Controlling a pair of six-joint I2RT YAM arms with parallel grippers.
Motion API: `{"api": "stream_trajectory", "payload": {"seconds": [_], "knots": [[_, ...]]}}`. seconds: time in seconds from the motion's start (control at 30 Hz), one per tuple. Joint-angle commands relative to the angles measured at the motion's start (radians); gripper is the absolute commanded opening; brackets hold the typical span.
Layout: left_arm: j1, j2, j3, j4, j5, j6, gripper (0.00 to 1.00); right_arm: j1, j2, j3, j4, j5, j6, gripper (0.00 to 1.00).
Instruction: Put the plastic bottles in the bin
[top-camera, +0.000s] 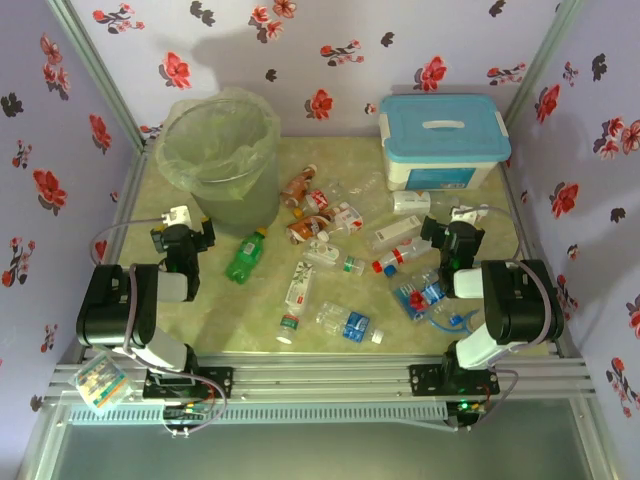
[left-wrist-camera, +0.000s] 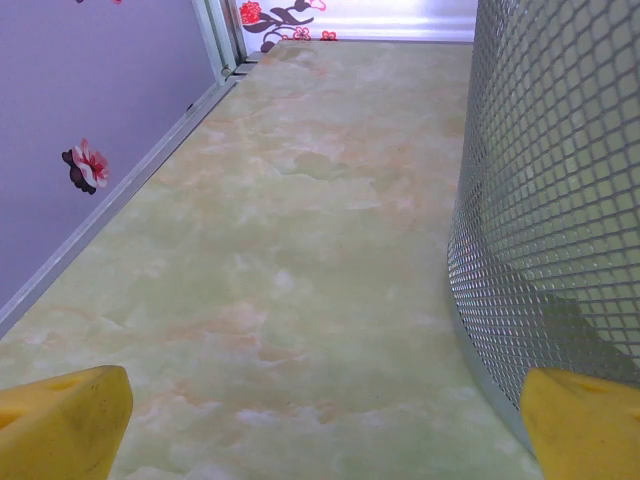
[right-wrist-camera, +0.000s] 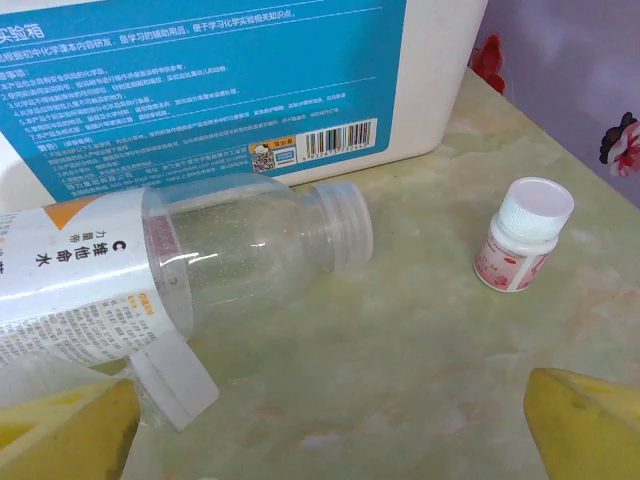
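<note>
The bin (top-camera: 220, 150), a round grey-green bucket lined with a clear bag, stands at the back left. Several plastic bottles lie scattered over the middle of the table, among them a green one (top-camera: 245, 257), an orange-brown one (top-camera: 297, 185) and a blue-labelled one (top-camera: 345, 322). My left gripper (top-camera: 182, 225) is open and empty near the bin's base; its meshed wall (left-wrist-camera: 560, 200) rises right of the gripper (left-wrist-camera: 325, 440). My right gripper (top-camera: 450, 222) is open. Ahead of it (right-wrist-camera: 325, 440) lie a clear white-labelled bottle (right-wrist-camera: 180, 265) and a small white-capped bottle (right-wrist-camera: 522, 235).
A white box with a light-blue lid (top-camera: 445, 140) stands at the back right, and its labelled side (right-wrist-camera: 250, 80) is close behind the clear bottle. Flowered walls close in the table on three sides. Bare tabletop (left-wrist-camera: 280, 250) stretches left of the bin.
</note>
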Motion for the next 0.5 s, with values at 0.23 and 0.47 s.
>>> {"api": "stream_trajectory", "payload": {"seconds": [0.23,0.47], "knots": [[-0.003,0.001,0.004,0.032,-0.004,0.000,1.00,-0.001,0.005,0.005,0.025,-0.007,-0.006,0.99],[-0.003,0.001,0.005,0.029,-0.002,-0.001,1.00,-0.002,0.007,0.009,0.022,-0.012,-0.006,0.99]]}}
